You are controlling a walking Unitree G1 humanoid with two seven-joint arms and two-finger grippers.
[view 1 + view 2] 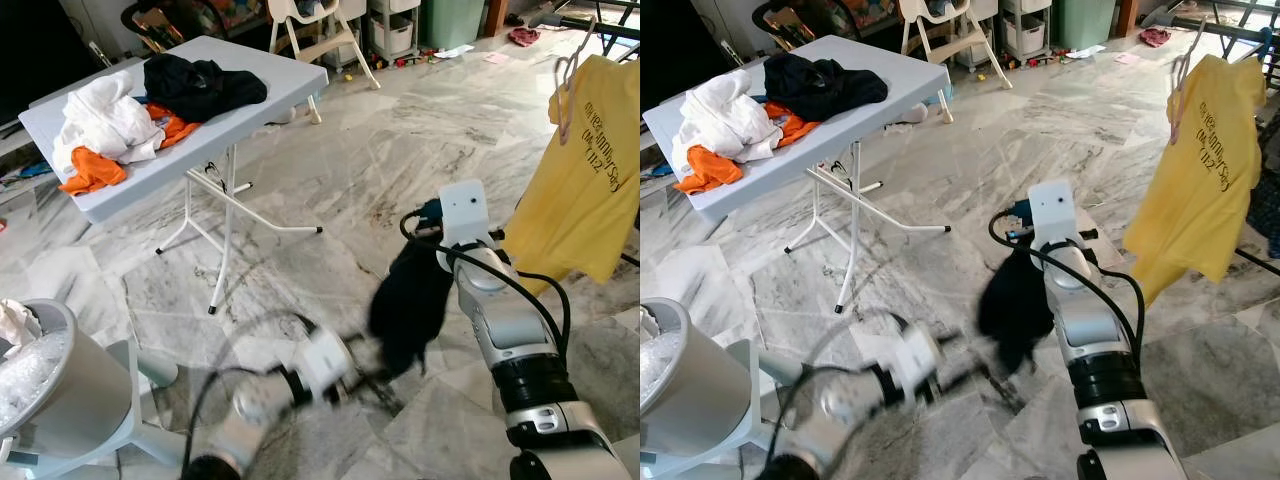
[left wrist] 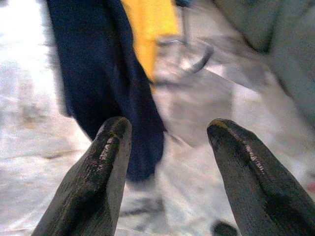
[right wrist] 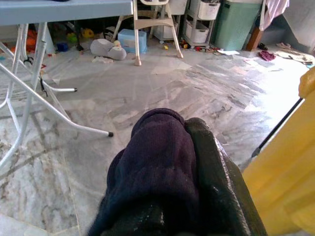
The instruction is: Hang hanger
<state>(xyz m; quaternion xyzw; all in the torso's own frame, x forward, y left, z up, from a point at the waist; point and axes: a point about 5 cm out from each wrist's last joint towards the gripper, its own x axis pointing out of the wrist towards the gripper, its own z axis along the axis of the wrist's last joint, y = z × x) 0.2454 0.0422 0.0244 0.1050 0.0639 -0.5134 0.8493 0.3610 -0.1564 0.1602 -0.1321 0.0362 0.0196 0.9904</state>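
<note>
Your right gripper [image 3: 197,162] pinches one dark navy cloth garment [image 1: 410,305], hanging lengthwise downward (left gripper [image 2: 170,142] spread, blurred).

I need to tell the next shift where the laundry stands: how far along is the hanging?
Done: a yellow shirt hangs on a hanger. In hand: the right pincer is shut on a dark garment; the left pincer is open beside it. Left: clothes piled on the folding table.

One table [image 1: 262,92], two tools [image 1: 375,362] [image 3: 197,162].
</note>
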